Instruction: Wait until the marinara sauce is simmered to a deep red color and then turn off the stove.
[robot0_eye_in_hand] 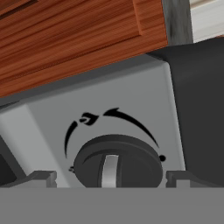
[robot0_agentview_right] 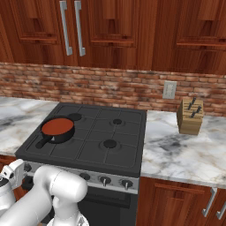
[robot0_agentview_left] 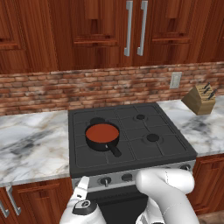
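Marinara sauce looks orange-red; claw spread open around unlettered stove knob.

Light: even, soft and fairly bright, with no visible source.
Shadows: faint; the wide dark grey cooktop range stays flat-toned.
Glare: a pale sheen on the white-and-grey marble counter.
Sharpness: coarse and pixelated, softest in the close hand view.
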You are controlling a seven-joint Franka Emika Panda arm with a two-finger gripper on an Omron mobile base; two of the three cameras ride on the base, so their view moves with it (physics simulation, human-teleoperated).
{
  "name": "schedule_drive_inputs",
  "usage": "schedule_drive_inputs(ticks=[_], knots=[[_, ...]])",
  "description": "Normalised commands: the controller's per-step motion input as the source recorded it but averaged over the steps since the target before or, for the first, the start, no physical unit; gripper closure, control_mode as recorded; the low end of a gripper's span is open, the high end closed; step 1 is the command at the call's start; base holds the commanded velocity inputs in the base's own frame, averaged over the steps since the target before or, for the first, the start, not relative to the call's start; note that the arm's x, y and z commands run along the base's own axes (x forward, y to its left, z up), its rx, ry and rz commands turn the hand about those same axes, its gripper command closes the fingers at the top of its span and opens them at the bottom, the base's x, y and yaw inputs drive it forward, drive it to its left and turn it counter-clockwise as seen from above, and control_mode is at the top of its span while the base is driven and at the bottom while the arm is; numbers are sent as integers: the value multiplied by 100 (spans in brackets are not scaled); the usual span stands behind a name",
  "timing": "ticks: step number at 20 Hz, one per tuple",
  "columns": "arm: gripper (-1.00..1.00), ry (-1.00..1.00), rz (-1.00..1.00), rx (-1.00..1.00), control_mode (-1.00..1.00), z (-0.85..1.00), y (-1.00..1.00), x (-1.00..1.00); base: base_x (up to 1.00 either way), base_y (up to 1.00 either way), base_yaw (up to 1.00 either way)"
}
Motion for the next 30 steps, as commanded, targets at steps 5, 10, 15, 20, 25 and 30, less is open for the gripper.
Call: schedule_drive_inputs(ticks=[5,10,15,20,25,30], knots=[[-100,0,0,0,-100,0,0,0,0,0,0],[-100,0,0,0,-100,0,0,0,0,0,0],[-100,0,0,0,-100,0,0,0,0,0,0],[-100,0,0,0,-100,0,0,0,0,0,0],[-100,0,0,0,-100,0,0,0,0,0,0],[-100,0,0,0,-100,0,0,0,0,0,0]])
